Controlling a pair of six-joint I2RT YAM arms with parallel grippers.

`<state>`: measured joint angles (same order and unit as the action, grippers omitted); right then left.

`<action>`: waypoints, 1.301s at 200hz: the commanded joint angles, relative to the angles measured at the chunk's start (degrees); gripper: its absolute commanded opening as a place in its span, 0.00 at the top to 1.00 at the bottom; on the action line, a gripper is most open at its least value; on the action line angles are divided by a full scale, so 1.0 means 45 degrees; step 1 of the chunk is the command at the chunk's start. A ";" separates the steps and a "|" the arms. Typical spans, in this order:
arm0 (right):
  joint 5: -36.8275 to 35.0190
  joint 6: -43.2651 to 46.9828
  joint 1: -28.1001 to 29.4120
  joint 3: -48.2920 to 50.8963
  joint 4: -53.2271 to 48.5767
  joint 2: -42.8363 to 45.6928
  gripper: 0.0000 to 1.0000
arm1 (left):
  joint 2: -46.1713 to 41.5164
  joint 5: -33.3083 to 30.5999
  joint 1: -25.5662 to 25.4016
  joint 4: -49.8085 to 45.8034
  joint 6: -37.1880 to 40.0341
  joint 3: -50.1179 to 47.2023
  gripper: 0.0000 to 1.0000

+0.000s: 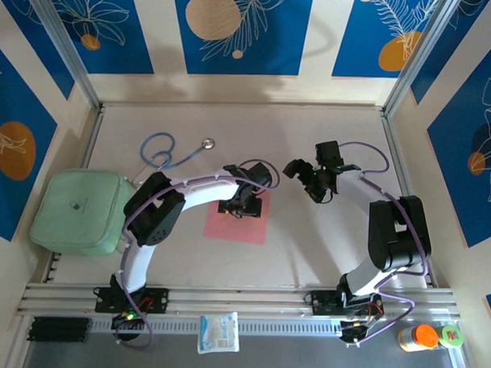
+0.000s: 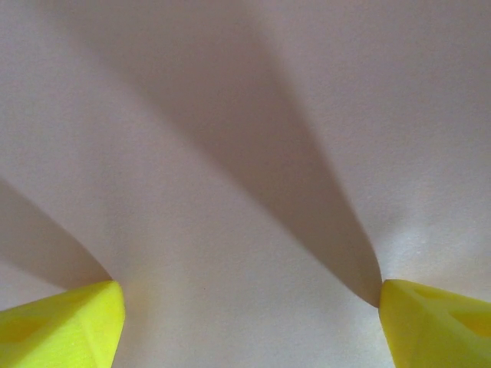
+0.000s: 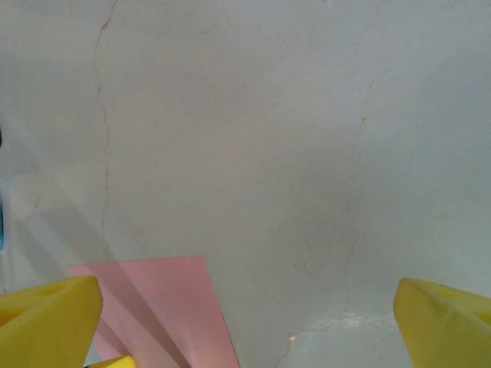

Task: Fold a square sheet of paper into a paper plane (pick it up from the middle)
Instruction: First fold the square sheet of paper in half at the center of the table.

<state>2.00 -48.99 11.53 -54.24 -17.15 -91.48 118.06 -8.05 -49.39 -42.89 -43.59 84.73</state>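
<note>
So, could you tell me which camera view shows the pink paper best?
The top view: the pink paper shows most of its outline. The right wrist view catches two corners; the left wrist view is too close for edges.

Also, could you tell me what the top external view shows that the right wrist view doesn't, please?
Top external adds the left gripper low over the square sheet of paper, plus the blue stethoscope, green box and white packet. Right wrist adds hairline cracks in the table, seen between the spread yellow fingertips of the right gripper. Both take in the pink sheet on the table.
</note>
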 commanded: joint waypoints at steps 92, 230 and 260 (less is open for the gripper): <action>0.0395 0.0155 -0.0131 -0.0281 -0.0174 -0.0344 0.03 | 0.0470 -0.0144 -0.0079 -0.0186 -0.0287 -0.0334 0.20; 0.1989 0.0206 -0.0326 0.0067 0.0975 0.0279 0.04 | -0.4015 0.6149 0.2366 0.5835 -0.0122 -0.3556 0.65; 0.2851 0.0176 -0.0245 0.0352 0.1815 0.0406 0.14 | -0.4421 0.7272 0.2691 0.7652 -0.0733 -0.4282 0.65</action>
<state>9.52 -48.82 10.37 -53.98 -12.71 -91.64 100.05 16.25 -37.69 -17.76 -44.58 67.94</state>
